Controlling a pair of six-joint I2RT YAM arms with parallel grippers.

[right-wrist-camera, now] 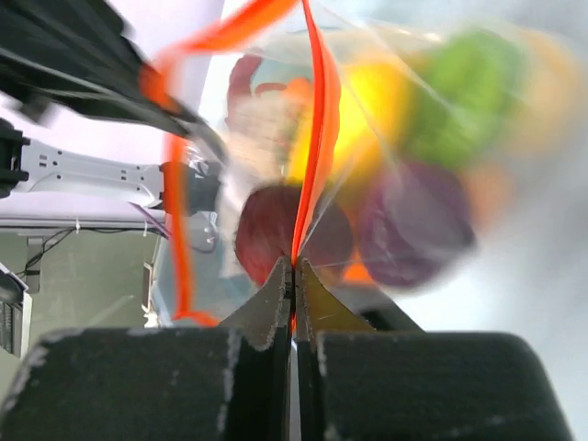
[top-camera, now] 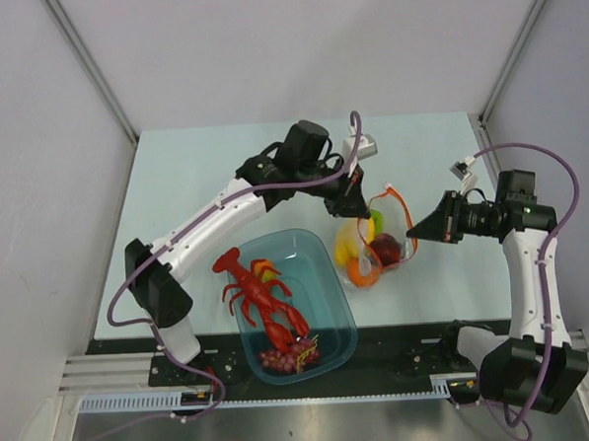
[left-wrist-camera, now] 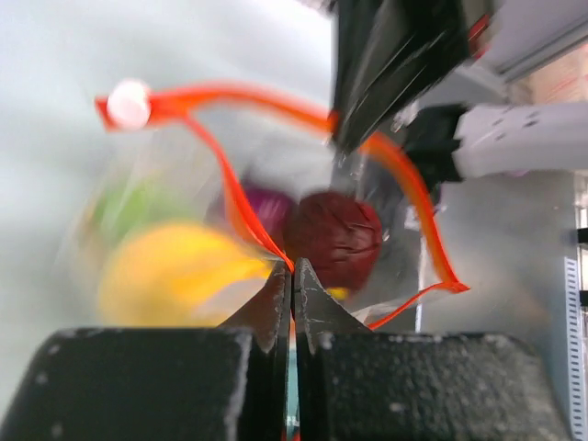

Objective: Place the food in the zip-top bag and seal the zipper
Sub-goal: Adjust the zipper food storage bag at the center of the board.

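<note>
The zip-top bag [top-camera: 375,248] hangs above the table between both arms with its mouth pulled open. Its zipper [top-camera: 402,207] is a red strip forming a loop. Food lies inside: a yellow piece [top-camera: 347,245], a dark red one [top-camera: 386,247] and a green one [top-camera: 378,219]. My left gripper [top-camera: 351,206] is shut on the zipper [left-wrist-camera: 230,197] at the bag's far left lip. My right gripper [top-camera: 414,234] is shut on the zipper [right-wrist-camera: 312,119] at the right lip. The left wrist view shows a white slider [left-wrist-camera: 129,103] at the strip's end.
A translucent blue tub [top-camera: 322,273] sits near the front edge, left of the bag. It holds a red toy lobster [top-camera: 259,296], purple pieces [top-camera: 287,359] and a yellow piece [top-camera: 267,271]. Grey walls enclose the table on three sides.
</note>
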